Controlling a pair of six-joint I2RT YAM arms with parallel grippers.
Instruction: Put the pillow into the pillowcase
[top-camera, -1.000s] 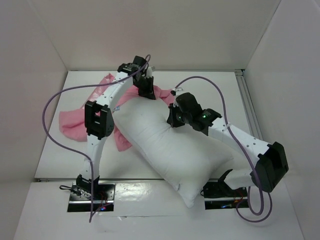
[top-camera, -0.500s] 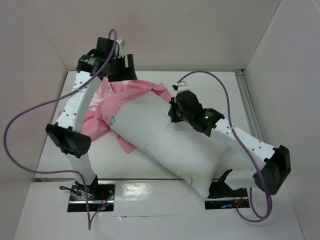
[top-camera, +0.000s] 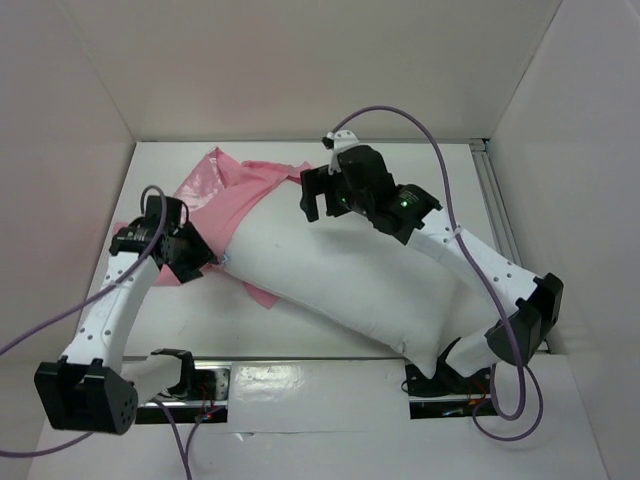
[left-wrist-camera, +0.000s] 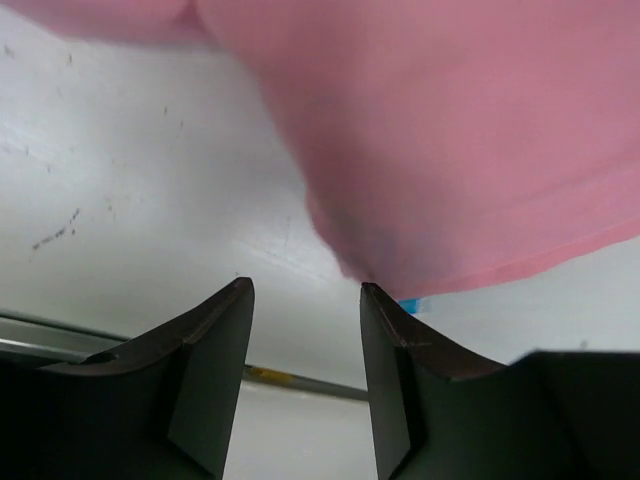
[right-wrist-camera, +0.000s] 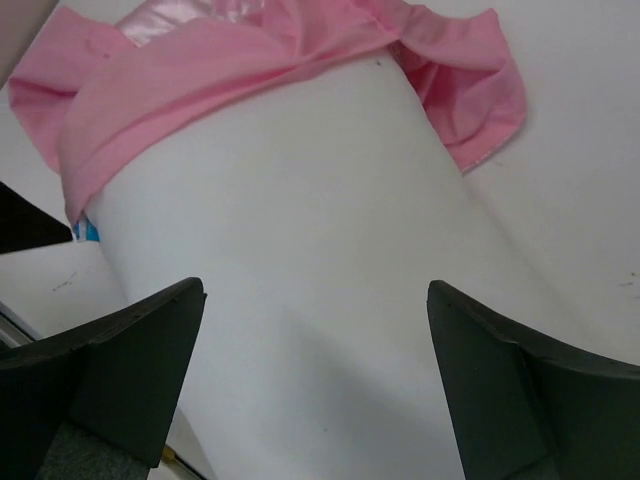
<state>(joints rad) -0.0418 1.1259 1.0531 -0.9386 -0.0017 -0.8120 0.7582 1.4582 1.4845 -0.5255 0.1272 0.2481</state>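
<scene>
The white pillow (top-camera: 340, 270) lies slantwise across the table, from the back left to the front right. The pink pillowcase (top-camera: 235, 185) is pulled over its far left end and bunched behind it. My left gripper (top-camera: 195, 262) sits low at the pillow's left end. In the left wrist view it (left-wrist-camera: 305, 290) is open and empty, with the pillowcase hem (left-wrist-camera: 450, 130) and a blue tag (left-wrist-camera: 412, 305) just beyond its fingertips. My right gripper (top-camera: 318, 200) hovers over the pillow's upper part. Its jaws (right-wrist-camera: 315, 290) stand wide open above the pillow (right-wrist-camera: 300, 200), with the pillowcase (right-wrist-camera: 200, 60) ahead.
White walls close in the table on the left, back and right. A metal rail (top-camera: 495, 200) runs along the right side. Purple cables (top-camera: 400, 115) loop above both arms. The pillow's near corner overhangs the table's front edge (top-camera: 300, 358).
My left arm let go of the pillowcase at the back and swung down to the pillow's left end. My right gripper opened and moved back along the pillow. The pillow shifted.
</scene>
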